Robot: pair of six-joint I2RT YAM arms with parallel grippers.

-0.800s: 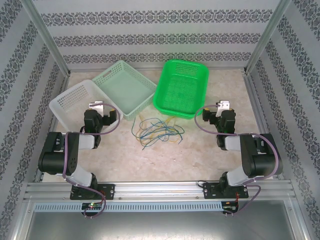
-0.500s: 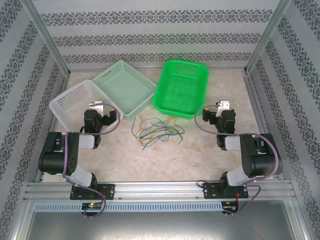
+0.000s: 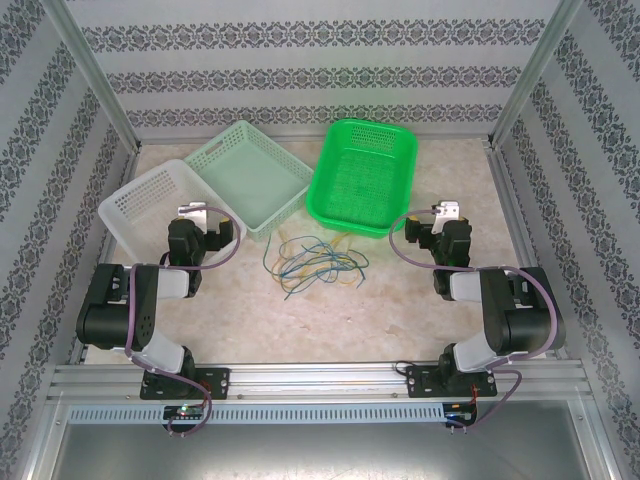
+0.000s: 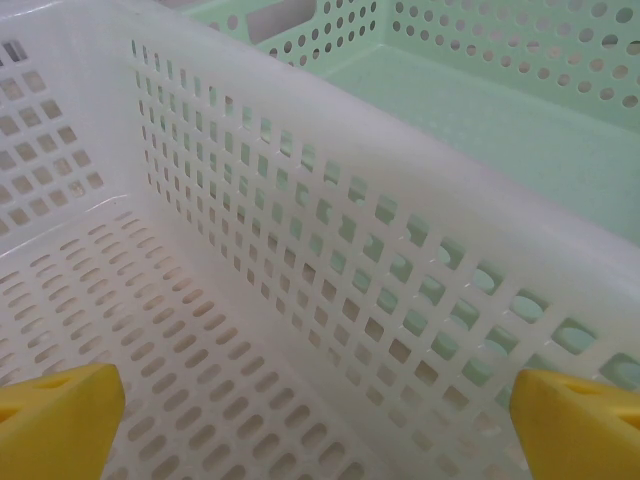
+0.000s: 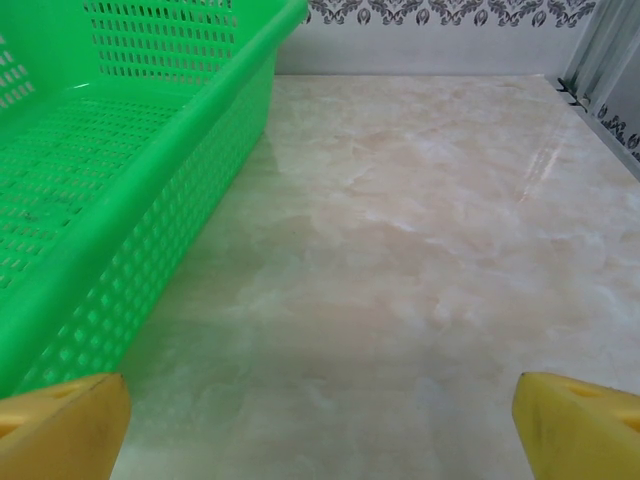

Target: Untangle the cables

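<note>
Overhead and wrist views. The cables, thin yellow, blue and green wires in one loose curly tangle, lie on the marbled beige tabletop just in front of the near left corner of the bright green perforated plastic basket. Just left of the green basket sits a pale mint perforated plastic basket, and farther left of it a white perforated plastic basket. The left gripper, well left of the green basket, hangs over the white basket's floor; its yellow fingertips stand wide apart with nothing between them. The right gripper, just right of the green basket's near wall, faces bare tabletop, fingers likewise spread and empty. Neither gripper touches the cables.
</note>
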